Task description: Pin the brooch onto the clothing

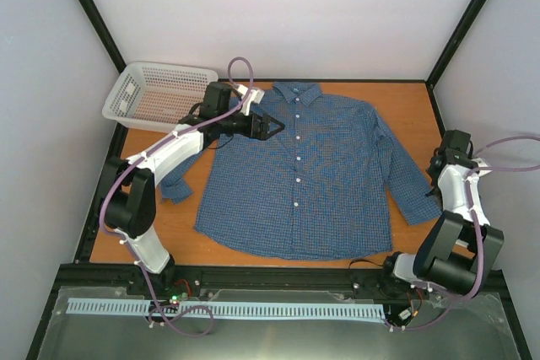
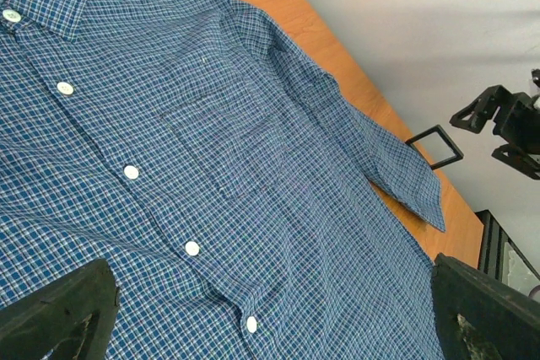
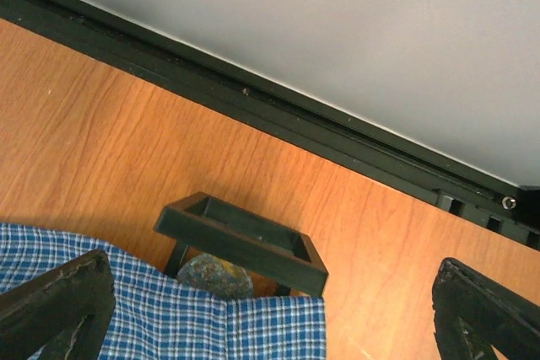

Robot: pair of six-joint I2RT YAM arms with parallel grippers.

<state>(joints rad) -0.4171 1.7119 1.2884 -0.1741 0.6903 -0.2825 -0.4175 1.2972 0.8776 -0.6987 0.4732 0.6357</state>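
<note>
shirt (image 1: 295, 174) spread flat and front up on the wooden table (image 1: 405, 99), collar toward the far wall, white buttons in a row down the middle. from overhead i see the left gripper (image 1: 272, 126) hanging over the chest area just beside the collar, jaws spread wide with nothing between them. its wrist view shows checked cloth and buttons beyond the two fingers (image 2: 59, 309). right gripper (image 3: 270, 309) sits at the table's right edge, over the end of the sleeve, jaws also wide apart and empty. brooch (image 3: 215, 276) shows in the right wrist view only: a small mottled lump with gold flecks, lying at the cuff's edge, tucked under a small black box (image 3: 245, 238) that looks like an open frame standing on the bare wood. i cannot tell whether the brooch touches the cloth. white mesh basket (image 1: 160, 94) at the far left corner, well apart from the brooch.
</note>
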